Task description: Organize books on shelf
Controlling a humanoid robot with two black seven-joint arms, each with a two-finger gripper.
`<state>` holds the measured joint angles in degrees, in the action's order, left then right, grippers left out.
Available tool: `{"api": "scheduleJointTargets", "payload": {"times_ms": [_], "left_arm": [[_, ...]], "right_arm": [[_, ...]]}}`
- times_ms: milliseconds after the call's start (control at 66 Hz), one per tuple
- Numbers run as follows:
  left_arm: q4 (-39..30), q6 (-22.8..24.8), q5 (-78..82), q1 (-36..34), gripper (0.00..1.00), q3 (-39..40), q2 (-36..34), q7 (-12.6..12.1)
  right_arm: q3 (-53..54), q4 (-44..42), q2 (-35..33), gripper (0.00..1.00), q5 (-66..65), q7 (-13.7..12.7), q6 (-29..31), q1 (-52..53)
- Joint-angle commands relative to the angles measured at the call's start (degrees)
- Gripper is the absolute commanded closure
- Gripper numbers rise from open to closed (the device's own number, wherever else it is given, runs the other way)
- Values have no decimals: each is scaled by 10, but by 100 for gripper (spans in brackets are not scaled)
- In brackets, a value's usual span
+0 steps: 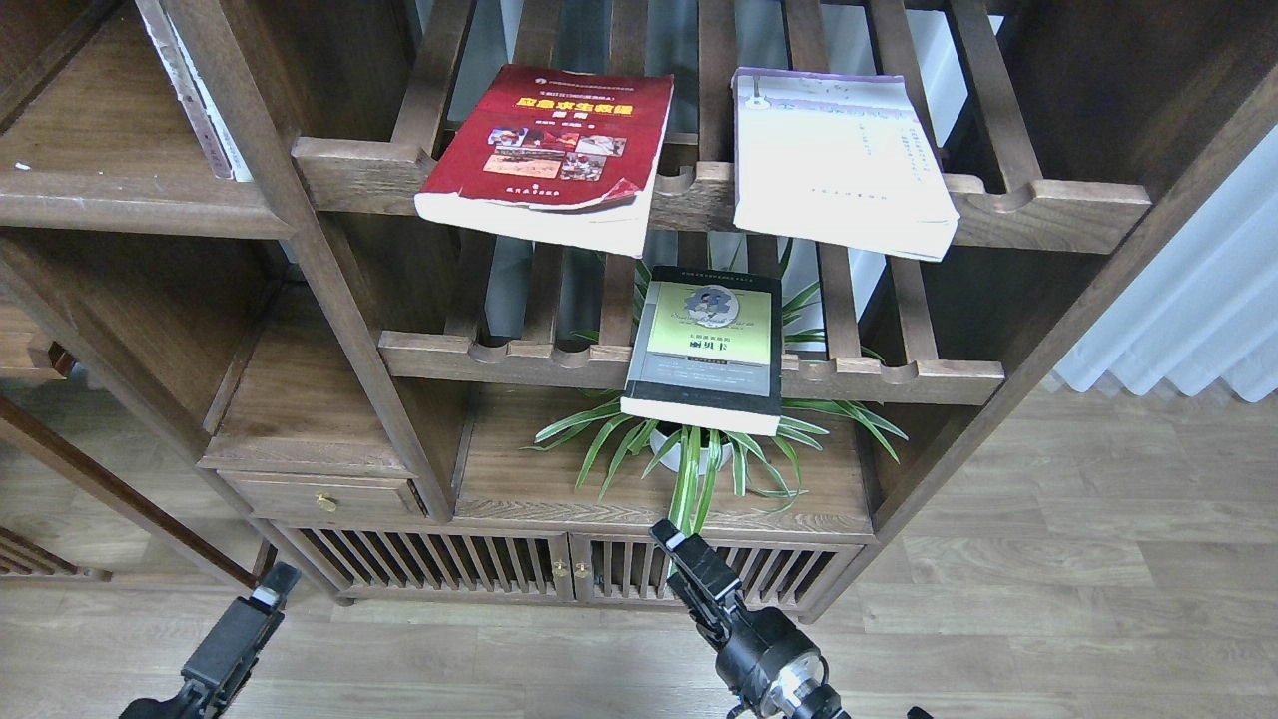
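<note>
Three books lie flat on slatted racks, each overhanging the front rail. The red book with a yellow title rests on the upper rack's left side. On that rack's right side is the cream-white book with a purple top band. The smaller dark grey book with a yellow-green panel lies on the lower rack. A solid dark brown shelf with a moulded front edge is at the upper left. My left gripper and right gripper hang low in front of the cabinet, far below the books, holding nothing I can see. Their fingers cannot be told apart.
A spider plant in a white pot stands on the solid board under the lower rack. A thin white upright item leans at the right end of the upper-left shelf. Below are a small drawer and slatted cabinet doors. White curtains hang at right.
</note>
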<state>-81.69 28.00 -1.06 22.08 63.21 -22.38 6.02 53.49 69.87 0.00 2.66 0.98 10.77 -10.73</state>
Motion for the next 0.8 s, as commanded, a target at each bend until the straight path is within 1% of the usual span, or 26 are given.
{"api": "scheduleJointTargets", "payload": {"times_ms": [0, 106, 212, 424, 454, 469, 697, 788], "left_arm": [[2, 0, 0, -3, 0, 3, 1, -2], [2, 0, 0, -4, 0, 9, 1, 0], [3, 0, 1, -4, 0, 10, 1, 0], [14, 0, 0, -5, 0, 11, 2, 4], [14, 0, 0, -6, 0, 11, 2, 4], [12, 0, 0, -6, 0, 12, 2, 4], [8, 0, 0, -6, 0, 34, 1, 4], [11, 0, 0, -6, 0, 47, 1, 4]], "right_arm": [[0, -2, 0, 0, 0, 0, 1, 0], [-3, -2, 0, 0, 0, 0, 8, 0], [-5, -4, 0, 0, 0, 0, 36, 1], [-6, -26, 0, 0, -1, -1, 130, 7], [-6, -26, 0, 0, -2, -4, 150, 8], [-6, -31, 0, 0, -5, -4, 172, 11], [-5, -80, 0, 0, -6, -5, 172, 32], [-5, -82, 0, 0, -6, -6, 172, 35]]}}
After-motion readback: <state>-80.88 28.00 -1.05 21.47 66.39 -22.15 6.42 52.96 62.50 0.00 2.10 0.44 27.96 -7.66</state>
